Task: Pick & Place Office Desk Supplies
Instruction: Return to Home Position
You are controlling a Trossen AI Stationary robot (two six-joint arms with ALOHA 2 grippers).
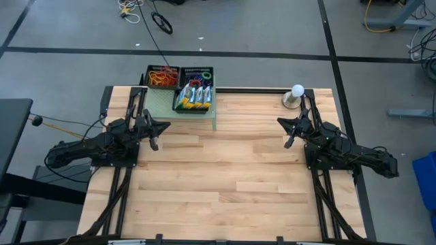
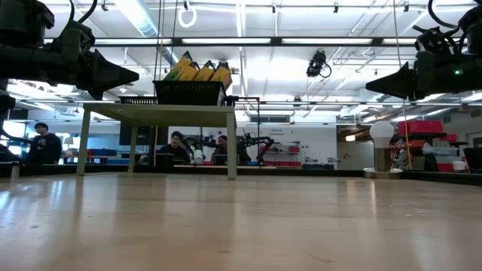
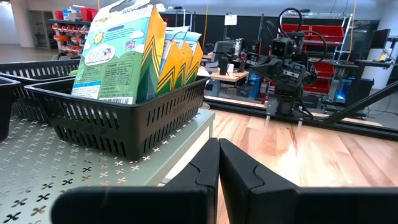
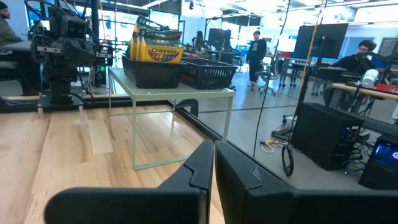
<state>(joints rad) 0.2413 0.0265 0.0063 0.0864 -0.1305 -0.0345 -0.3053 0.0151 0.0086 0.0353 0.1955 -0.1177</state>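
Both arms are hovering beside the shelf point(image 1: 159, 103): the left gripper point(image 1: 165, 126) just in front of its left part, the right gripper point(image 1: 281, 122) well to its right, each with fingers pressed together and gripping nothing. Crayon boxes point(image 1: 194, 96) are standing in a black tray point(image 3: 132, 121) on the shelf, and rubber bands point(image 1: 162, 76) are lying in the trays behind.

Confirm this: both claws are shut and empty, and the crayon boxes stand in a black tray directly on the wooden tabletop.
Wrong: the black tray holding the crayon boxes stands on the green perforated shelf, not the tabletop, as the left wrist view shows. Left claw and right claw are shut and empty.
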